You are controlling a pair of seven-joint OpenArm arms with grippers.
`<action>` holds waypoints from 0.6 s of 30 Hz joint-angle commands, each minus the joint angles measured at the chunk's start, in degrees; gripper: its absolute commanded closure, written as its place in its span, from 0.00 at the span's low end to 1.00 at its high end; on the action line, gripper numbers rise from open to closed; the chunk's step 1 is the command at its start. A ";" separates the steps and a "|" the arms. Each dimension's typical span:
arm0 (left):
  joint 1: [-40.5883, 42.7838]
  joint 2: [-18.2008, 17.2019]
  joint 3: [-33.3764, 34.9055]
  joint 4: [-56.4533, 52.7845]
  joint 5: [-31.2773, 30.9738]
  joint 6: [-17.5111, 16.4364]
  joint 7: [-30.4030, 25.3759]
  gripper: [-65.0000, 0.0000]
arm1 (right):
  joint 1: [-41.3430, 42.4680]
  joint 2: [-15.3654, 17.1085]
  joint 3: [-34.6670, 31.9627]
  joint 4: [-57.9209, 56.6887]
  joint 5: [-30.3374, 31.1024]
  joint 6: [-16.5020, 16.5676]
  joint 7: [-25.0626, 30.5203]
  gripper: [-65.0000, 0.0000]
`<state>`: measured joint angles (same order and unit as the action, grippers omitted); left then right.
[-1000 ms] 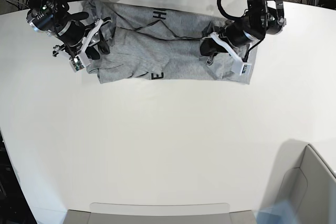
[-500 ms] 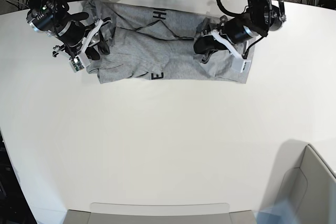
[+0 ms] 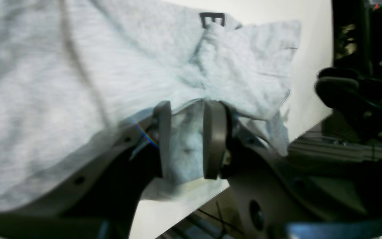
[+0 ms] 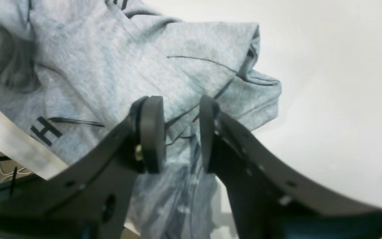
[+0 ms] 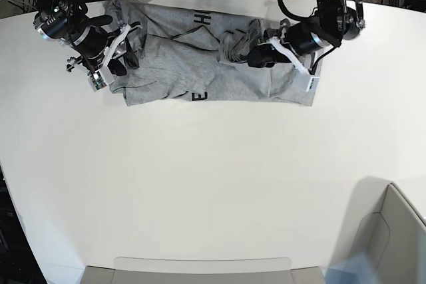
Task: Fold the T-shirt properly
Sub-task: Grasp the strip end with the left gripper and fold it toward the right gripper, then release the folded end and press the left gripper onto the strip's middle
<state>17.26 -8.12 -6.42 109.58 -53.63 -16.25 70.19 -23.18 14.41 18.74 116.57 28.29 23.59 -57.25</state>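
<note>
Left tool (image 3: 186,139): left wrist view shows its two pads a narrow gap apart with grey cloth bunched between them; whether they actually pinch it, cannot tell, picture blurred. In the base view this tool (image 5: 256,56) sits upper right of centre over the cloth, gap hidden.

Right tool (image 4: 179,132): right wrist view shows the pads parted by a moderate gap, creased cloth seen through it, nothing clamped. Base view puts it (image 5: 118,54) upper left, on the cloth's left edge.

T-shirt (image 5: 206,71): lies rumpled, part folded, along the top of the white counter (image 5: 213,184). Base view shows its whole spread between both arms; the wrist views show only close detail: a black "E" (image 3: 212,20) at top centre, a black "H" (image 4: 45,131) at lower left.
</note>
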 commanded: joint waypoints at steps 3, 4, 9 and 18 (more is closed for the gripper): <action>-0.51 -0.54 -0.66 0.88 -1.28 -0.14 0.53 0.72 | 0.19 0.75 0.11 0.74 0.50 0.01 0.86 0.71; -0.51 -0.54 -0.75 0.79 -1.28 -0.14 0.53 0.72 | 0.19 0.75 0.11 0.74 0.50 0.01 0.86 0.71; -0.51 -1.24 -2.16 0.79 -1.28 -0.14 -1.05 0.82 | 0.37 0.93 0.20 0.74 0.50 0.01 0.86 0.71; -0.51 -3.53 -6.64 -4.39 -1.19 -0.23 -1.67 0.95 | 0.37 0.66 0.55 0.74 0.50 0.01 1.21 0.71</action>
<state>16.95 -11.31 -12.99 104.40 -54.02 -16.32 68.86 -23.16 14.70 18.96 116.57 28.25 23.59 -57.25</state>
